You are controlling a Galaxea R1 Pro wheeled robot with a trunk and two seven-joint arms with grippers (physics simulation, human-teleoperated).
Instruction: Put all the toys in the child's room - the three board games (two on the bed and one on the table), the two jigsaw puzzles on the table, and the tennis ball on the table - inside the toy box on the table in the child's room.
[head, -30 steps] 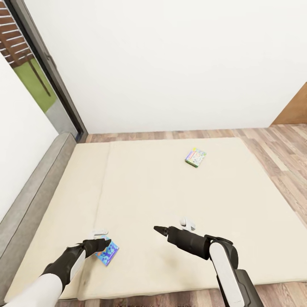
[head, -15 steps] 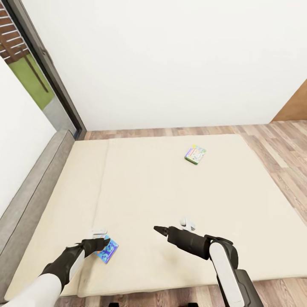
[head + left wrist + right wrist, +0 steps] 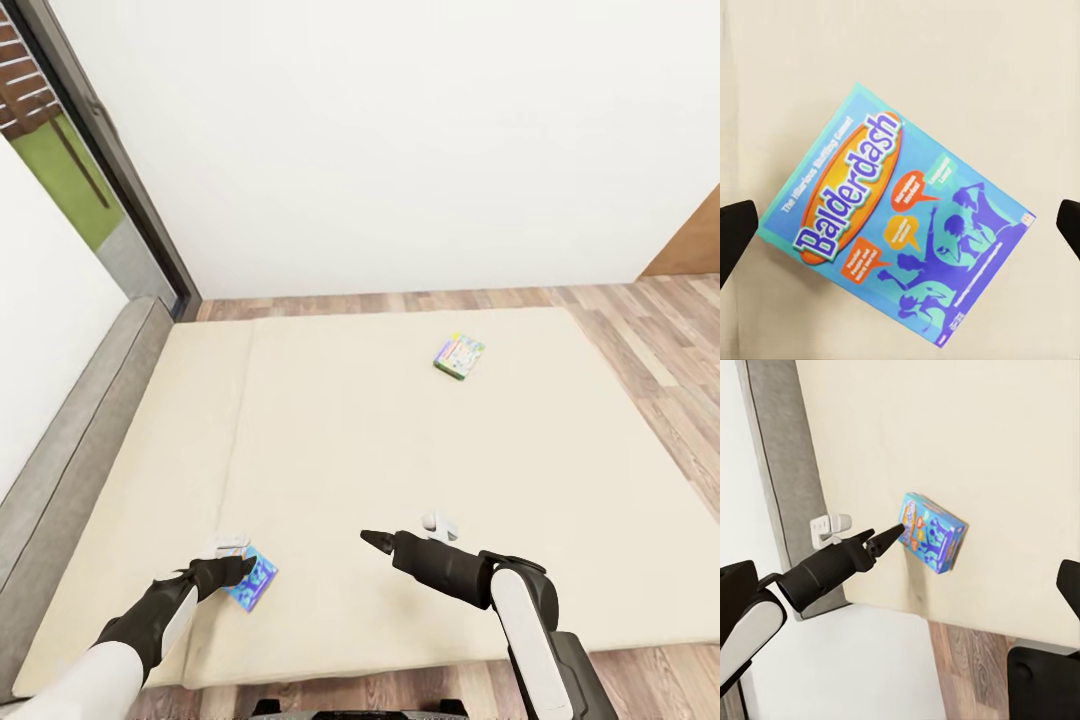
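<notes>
Hovering our left gripper (image 3: pixel 900 225) wide-jawed above the blue board game (image 3: pixel 900 225) on the bed (image 3: pixel 400 450), we apparently align for pickup; right gripper (image 3: pixel 378 540) state unclear.

White arms (image 3: pixel 520 615), black pointed wrists

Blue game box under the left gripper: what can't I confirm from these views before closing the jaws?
- Contact: in the head view the left gripper covers part of the blue game box.
- Finger bases: cut off by the left wrist view's edges.
- Green-edged game box: cover too small to read.
</notes>
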